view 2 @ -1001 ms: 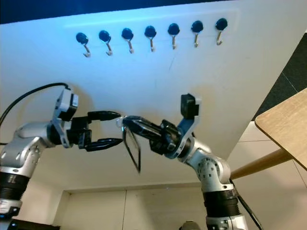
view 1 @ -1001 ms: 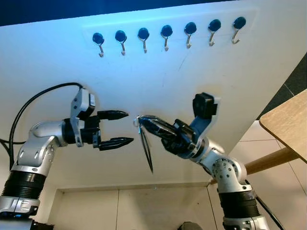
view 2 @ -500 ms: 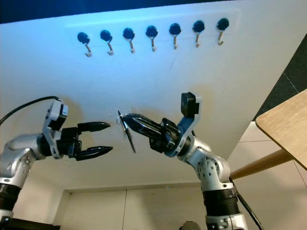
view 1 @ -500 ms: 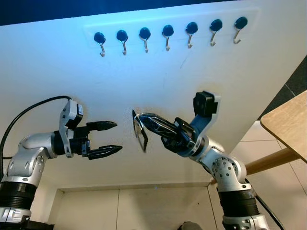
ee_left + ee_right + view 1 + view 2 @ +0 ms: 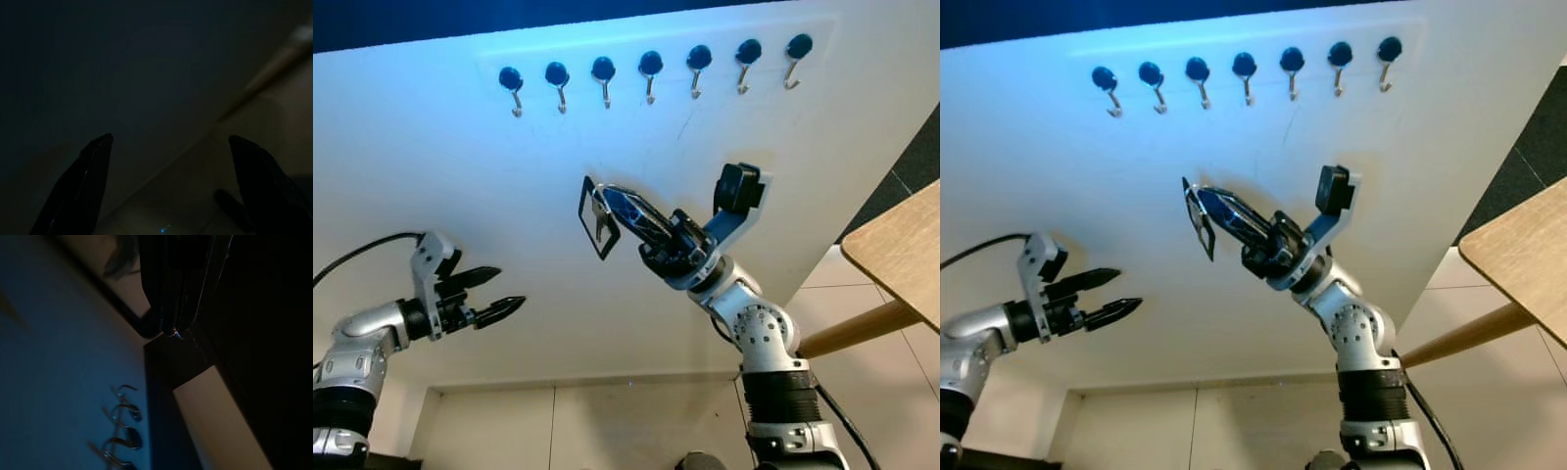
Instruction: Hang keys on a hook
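Note:
Several metal hooks (image 5: 649, 75) on round black bases run in a row high on the white wall. My right gripper (image 5: 610, 195) is raised below them, shut on a set of keys (image 5: 595, 228): a black rectangular loop with a small key hanging on its ring. The keys hang well under the hooks, apart from them. In the dark right wrist view the ring glints at the tips of the shut fingers, with hooks (image 5: 124, 416) beyond. Low on the left, my left gripper (image 5: 511, 286) is open and holds nothing; its fingers (image 5: 88, 186) stand wide apart in the left wrist view.
A wooden table (image 5: 901, 255) with a slanting leg (image 5: 847, 333) juts in at the right, close to my right arm. A dark band (image 5: 460, 24) runs above the white wall (image 5: 460, 166). A paler panel (image 5: 578, 426) lies along the bottom of the view.
My right gripper has lifted the keys up toward the hook row, and the loop has swung. My left gripper has drawn back down and to the left, away from the keys, staying open.

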Controlling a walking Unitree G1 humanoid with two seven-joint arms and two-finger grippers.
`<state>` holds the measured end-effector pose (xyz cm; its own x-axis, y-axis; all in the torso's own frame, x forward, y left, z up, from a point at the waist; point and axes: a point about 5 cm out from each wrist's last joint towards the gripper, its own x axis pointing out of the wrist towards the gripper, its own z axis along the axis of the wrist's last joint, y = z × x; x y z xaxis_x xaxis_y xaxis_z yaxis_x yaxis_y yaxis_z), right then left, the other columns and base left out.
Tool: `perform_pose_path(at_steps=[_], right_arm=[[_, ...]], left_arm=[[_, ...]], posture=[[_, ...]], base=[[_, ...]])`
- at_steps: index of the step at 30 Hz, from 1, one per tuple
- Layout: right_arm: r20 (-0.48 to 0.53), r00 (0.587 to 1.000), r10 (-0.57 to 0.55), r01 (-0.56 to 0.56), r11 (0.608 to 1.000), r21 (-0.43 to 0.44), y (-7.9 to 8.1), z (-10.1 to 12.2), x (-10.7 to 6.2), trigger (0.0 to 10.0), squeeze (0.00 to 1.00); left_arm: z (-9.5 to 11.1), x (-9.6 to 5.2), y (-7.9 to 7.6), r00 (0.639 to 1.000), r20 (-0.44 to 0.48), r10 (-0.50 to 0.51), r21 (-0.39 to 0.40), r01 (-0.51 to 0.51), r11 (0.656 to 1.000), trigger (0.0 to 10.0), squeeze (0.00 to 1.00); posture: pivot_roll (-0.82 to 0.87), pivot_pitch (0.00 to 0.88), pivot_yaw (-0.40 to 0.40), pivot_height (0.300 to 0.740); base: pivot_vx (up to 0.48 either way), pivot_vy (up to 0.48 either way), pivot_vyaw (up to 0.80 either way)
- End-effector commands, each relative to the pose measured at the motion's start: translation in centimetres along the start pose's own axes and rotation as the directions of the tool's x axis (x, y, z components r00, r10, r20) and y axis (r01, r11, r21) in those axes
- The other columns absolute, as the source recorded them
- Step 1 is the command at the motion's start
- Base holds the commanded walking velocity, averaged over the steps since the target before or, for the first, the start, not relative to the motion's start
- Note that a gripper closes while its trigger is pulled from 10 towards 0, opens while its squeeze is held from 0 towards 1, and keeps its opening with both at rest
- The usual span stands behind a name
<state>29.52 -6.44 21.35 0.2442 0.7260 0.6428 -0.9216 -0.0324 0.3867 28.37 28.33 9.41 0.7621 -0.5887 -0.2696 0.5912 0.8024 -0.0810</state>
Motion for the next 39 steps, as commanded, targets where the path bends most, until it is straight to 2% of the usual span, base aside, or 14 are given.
perform_pose_path(at_steps=[1,6,7,8,10,11,12,14,15,16,17,18,20,39], right_arm=[[0.005,1.000,-0.021,0.021,1.000,-0.014,-0.3,0.0,0.3,0.0,0.00],[0.011,0.998,-0.063,0.063,0.997,-0.034,-1.1,0.2,1.0,0.0,0.00],[0.018,0.997,-0.075,0.075,0.996,-0.040,-1.4,0.4,1.3,1.8,0.00],[0.018,0.997,-0.075,0.075,0.996,-0.040,-1.4,0.4,1.3,1.8,0.00],[0.041,0.995,-0.089,0.091,0.995,-0.048,-1.7,1.0,1.9,9.1,0.00],[0.041,0.995,-0.089,0.091,0.995,-0.048,-1.7,1.0,1.9,9.1,0.00],[0.056,0.994,-0.095,0.098,0.994,-0.050,-1.8,1.3,2.1,10.0,0.00],[0.089,0.990,-0.106,0.111,0.992,-0.054,-2.0,1.9,2.4,10.0,0.00],[0.089,0.990,-0.106,0.111,0.992,-0.054,-2.0,1.9,2.4,10.0,0.00],[0.119,0.986,-0.115,0.122,0.991,-0.057,-2.1,2.5,2.4,10.0,0.00],[0.131,0.984,-0.123,0.132,0.989,-0.060,-2.2,2.8,2.3,10.0,0.00],[0.131,0.984,-0.123,0.132,0.989,-0.060,-2.2,2.8,2.3,10.0,0.00],[0.149,0.980,-0.135,0.146,0.987,-0.064,-2.3,3.1,2.0,10.0,0.00],[0.283,0.953,-0.106,0.128,0.990,-0.061,-0.6,5.1,0.7,10.0,0.00]], left_arm=[[-2.0,-0.4,0.3,0.995,-0.041,0.094,-0.052,-0.096,0.994,10.0,0.00],[-5.1,-1.4,0.6,0.963,-0.110,0.246,-0.136,-0.260,0.956,10.0,0.00],[-6.3,-1.8,0.6,0.943,-0.138,0.304,-0.175,-0.325,0.929,10.0,0.00],[-6.3,-1.8,0.6,0.943,-0.138,0.304,-0.175,-0.325,0.929,10.0,0.00],[-8.5,-2.8,0.5,0.890,-0.193,0.413,-0.231,-0.450,0.863,10.0,0.00],[-8.5,-2.8,0.5,0.890,-0.193,0.413,-0.231,-0.450,0.863,10.0,0.00],[-9.2,-3.2,0.5,0.861,-0.206,0.465,-0.256,-0.506,0.823,10.0,0.00],[-10.1,-4.2,0.8,0.792,-0.226,0.567,-0.298,-0.610,0.734,10.0,0.00],[-10.1,-4.2,0.8,0.792,-0.226,0.567,-0.298,-0.610,0.734,10.0,0.00],[-10.7,-5.2,1.1,0.727,-0.235,0.646,-0.332,-0.684,0.649,10.0,0.00],[-10.9,-5.6,1.2,0.702,-0.236,0.672,-0.349,-0.707,0.616,10.0,0.00],[-10.9,-5.6,1.2,0.702,-0.236,0.672,-0.349,-0.707,0.616,10.0,0.00],[-11.7,-6.4,1.1,0.654,-0.272,0.706,-0.342,-0.752,0.564,10.0,0.00],[-17.1,-6.9,-3.4,0.596,-0.484,0.641,-0.305,-0.801,0.515,10.0,0.00]], posture=[[-0.07,0.131,0.089,0.740],[-0.07,0.127,0.087,0.740],[-0.07,0.126,0.085,0.740],[-0.07,0.126,0.085,0.740],[-0.06,0.120,0.083,0.740],[-0.06,0.120,0.083,0.740],[-0.06,0.120,0.083,0.740],[-0.07,0.111,0.080,0.740],[-0.07,0.111,0.080,0.740],[-0.07,0.111,0.080,0.740],[-0.07,0.108,0.079,0.740],[-0.07,0.108,0.079,0.740],[-0.07,0.108,0.079,0.740],[-0.09,0.130,0.104,0.740]], base=[[0.000,0.000,0.00],[0.000,0.000,0.00],[0.000,0.000,0.00],[0.000,0.000,0.00],[0.000,0.000,0.00],[0.000,0.000,0.00],[0.000,0.000,0.00],[0.000,0.000,0.00],[0.000,0.000,0.00],[0.000,0.000,0.00],[0.000,0.000,0.00],[0.000,0.000,0.00],[0.000,0.000,0.00],[0.000,0.000,0.00]])
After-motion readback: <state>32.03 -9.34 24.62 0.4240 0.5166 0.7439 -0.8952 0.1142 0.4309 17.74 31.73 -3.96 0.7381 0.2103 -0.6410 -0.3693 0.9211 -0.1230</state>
